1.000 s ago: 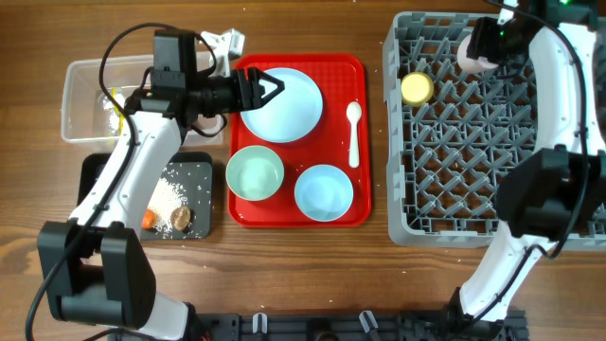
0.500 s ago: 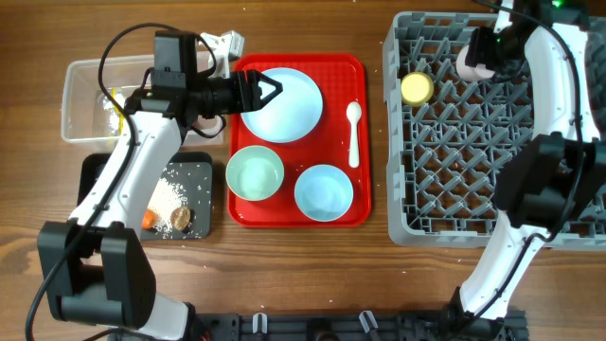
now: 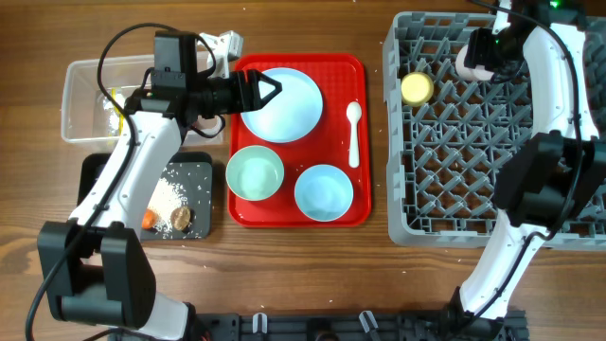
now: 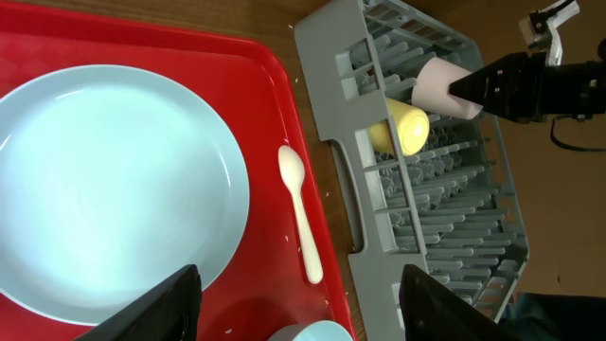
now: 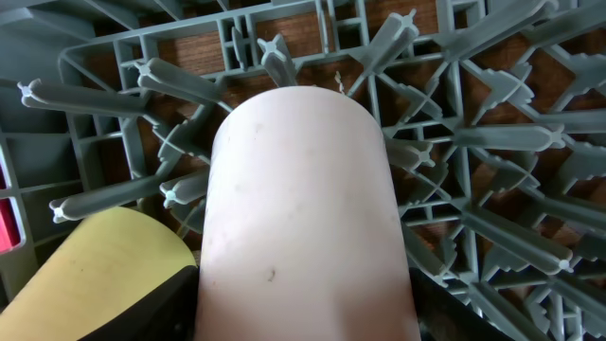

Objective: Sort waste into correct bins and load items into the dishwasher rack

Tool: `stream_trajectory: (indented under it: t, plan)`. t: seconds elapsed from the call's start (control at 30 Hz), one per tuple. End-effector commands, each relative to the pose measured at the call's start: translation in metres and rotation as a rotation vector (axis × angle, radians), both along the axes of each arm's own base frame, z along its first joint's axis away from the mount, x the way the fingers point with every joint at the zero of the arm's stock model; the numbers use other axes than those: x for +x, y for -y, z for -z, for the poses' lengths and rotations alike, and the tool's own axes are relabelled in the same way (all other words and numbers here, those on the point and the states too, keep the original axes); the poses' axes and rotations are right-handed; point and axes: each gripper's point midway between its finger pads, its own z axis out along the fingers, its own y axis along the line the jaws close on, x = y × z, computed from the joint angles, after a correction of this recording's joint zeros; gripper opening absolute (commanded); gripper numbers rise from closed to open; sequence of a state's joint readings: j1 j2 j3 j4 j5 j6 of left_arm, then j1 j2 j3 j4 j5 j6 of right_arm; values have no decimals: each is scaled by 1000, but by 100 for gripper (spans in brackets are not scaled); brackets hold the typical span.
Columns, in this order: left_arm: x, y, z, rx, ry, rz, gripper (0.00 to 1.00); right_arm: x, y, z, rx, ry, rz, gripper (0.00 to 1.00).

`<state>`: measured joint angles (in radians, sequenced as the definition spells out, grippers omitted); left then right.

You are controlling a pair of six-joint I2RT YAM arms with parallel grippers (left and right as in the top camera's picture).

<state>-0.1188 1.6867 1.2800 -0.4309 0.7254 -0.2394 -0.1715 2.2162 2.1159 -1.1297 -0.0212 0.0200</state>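
Note:
My right gripper (image 3: 485, 52) is shut on the small pink cup (image 5: 303, 208), holding it over the far left part of the grey dishwasher rack (image 3: 492, 180), next to the yellow cup (image 3: 417, 88), which also shows in the right wrist view (image 5: 104, 265). My left gripper (image 3: 270, 90) is open and empty above the left edge of the light blue plate (image 3: 281, 104). A pale green bowl, a light blue bowl (image 3: 255, 173) (image 3: 323, 191) and the white spoon (image 3: 353, 133) lie on the red tray (image 3: 331, 71). The pink cup also shows in the left wrist view (image 4: 437, 85).
A clear tub (image 3: 90, 99) with wrappers stands at the far left. The black tub (image 3: 194, 170) in front of it holds white grains, a brown lump (image 3: 181, 219) and an orange carrot (image 3: 149, 220).
My right gripper has lowered the pink cup slightly toward the rack. The left arm has not moved.

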Motion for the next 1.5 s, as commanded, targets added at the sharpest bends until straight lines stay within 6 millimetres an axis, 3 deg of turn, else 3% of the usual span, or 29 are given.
stream_trajectory:
  t: [0.0,0.27,0.53,0.63,0.77,0.87,0.97,1.13,1.27,1.47]
  plan:
    - [0,-1,-6,18,36,6,67,3,4,3,-19,-3,-11,42]
    - [0,-1,-6,17,35,6,66,2,4,3,-18,-8,-11,40]
    - [0,-1,-6,18,36,5,64,4,4,2,-19,2,-12,86]
    - [0,-1,-6,17,36,5,63,4,5,2,-19,2,-12,96]
    - [0,-1,-7,17,37,5,58,5,4,1,-15,10,-14,97]
    - [2,-5,-12,16,54,-3,52,6,-4,-14,22,47,-30,97]
    - [2,-15,-29,12,95,-27,45,4,-15,-43,65,111,-53,97]
    - [-3,-33,-51,98,148,-120,42,-12,-55,-103,239,221,-146,95]
    - [-20,-40,-39,173,72,-156,38,-35,-86,-134,322,236,-212,94]
    - [-63,-13,4,232,-150,-61,25,-64,-126,-134,349,140,-278,97]
